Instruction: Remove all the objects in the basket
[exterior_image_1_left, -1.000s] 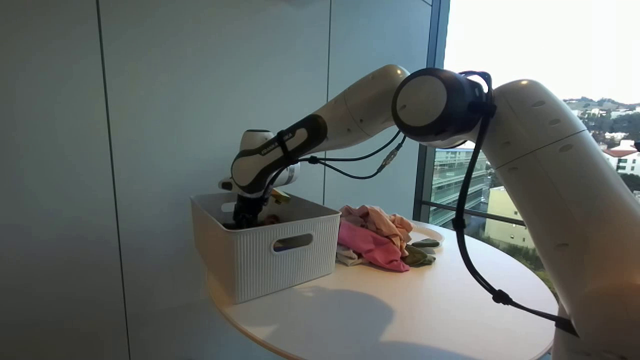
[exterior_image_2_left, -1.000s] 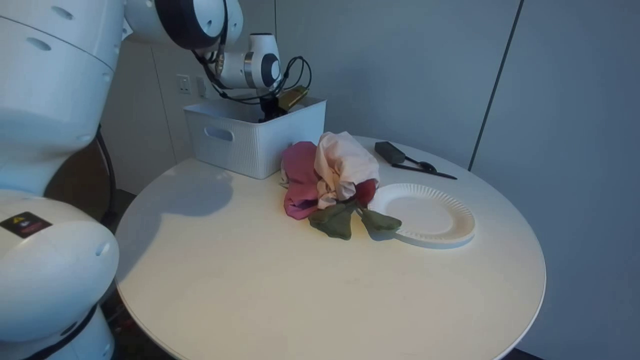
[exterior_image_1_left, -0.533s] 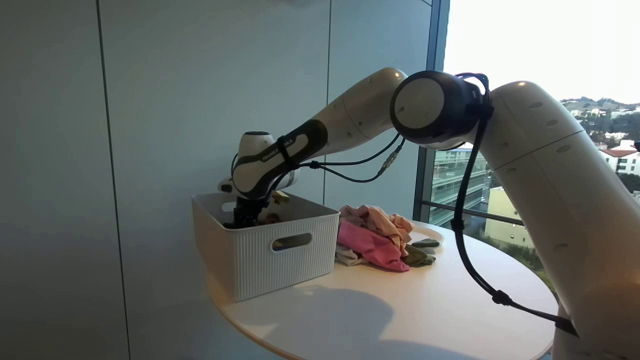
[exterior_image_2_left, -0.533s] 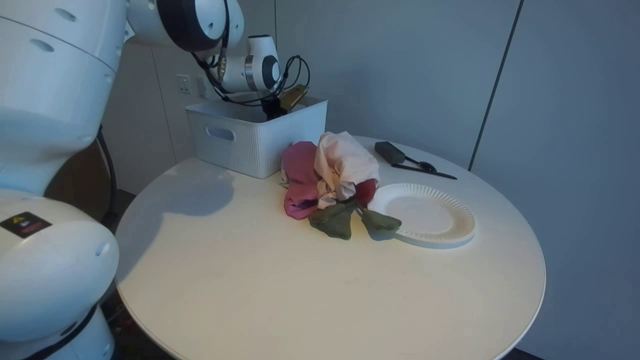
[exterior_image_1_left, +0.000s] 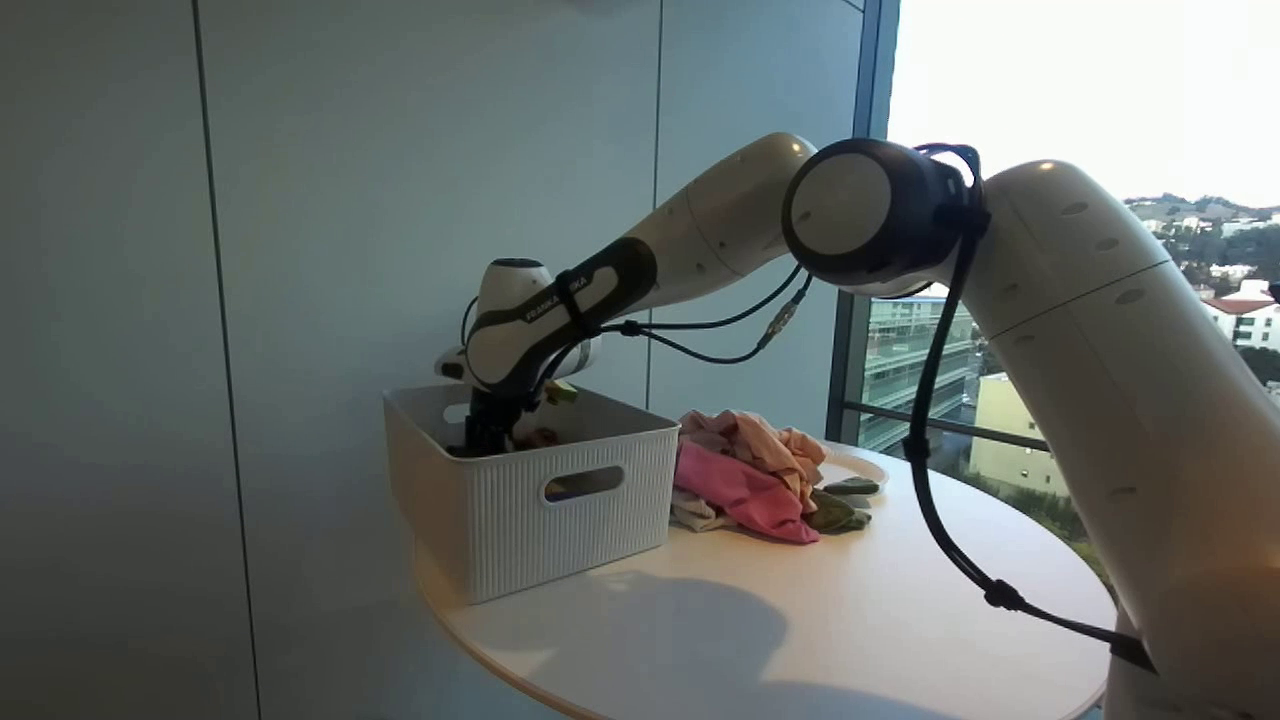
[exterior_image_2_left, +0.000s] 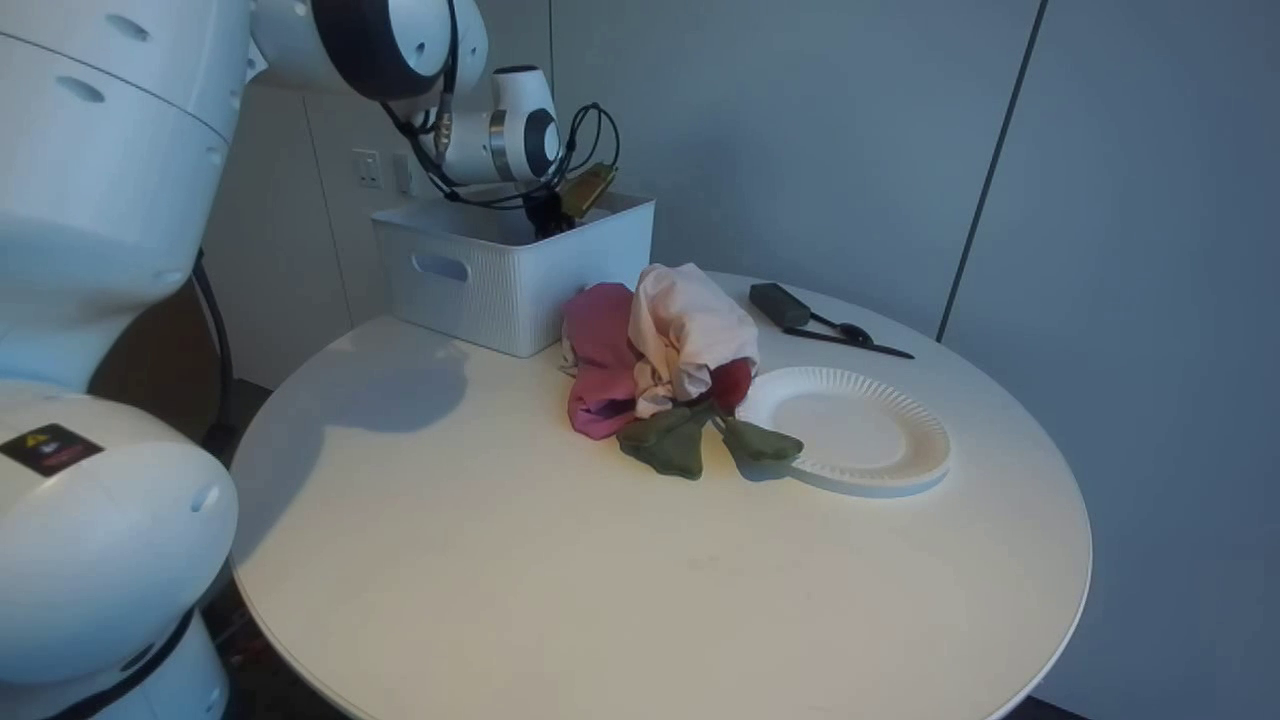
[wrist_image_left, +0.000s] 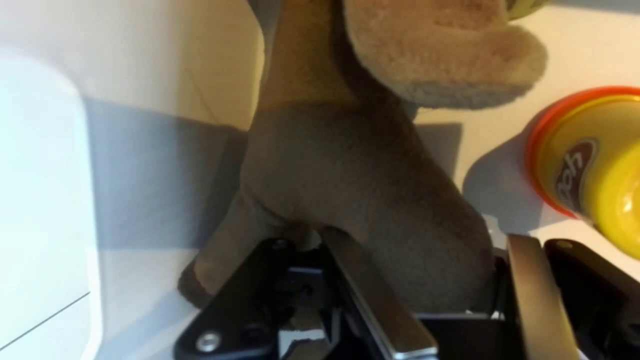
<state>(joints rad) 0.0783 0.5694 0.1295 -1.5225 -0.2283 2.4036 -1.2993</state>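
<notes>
Inside the white ribbed bin (exterior_image_1_left: 570, 530), a brown plush toy (wrist_image_left: 360, 185) is gripped between the closed jaws, its body bulging beyond them. If only a shallow fold is pinched, the toy may be lost during the lift. If too little height is given, a limb may be caught on the rim and the bin dragged over the bench (exterior_image_2_left: 650, 580). By a sideways swing, the yellow Play-Doh tub (wrist_image_left: 600, 160) nearby may be knocked aside.
</notes>
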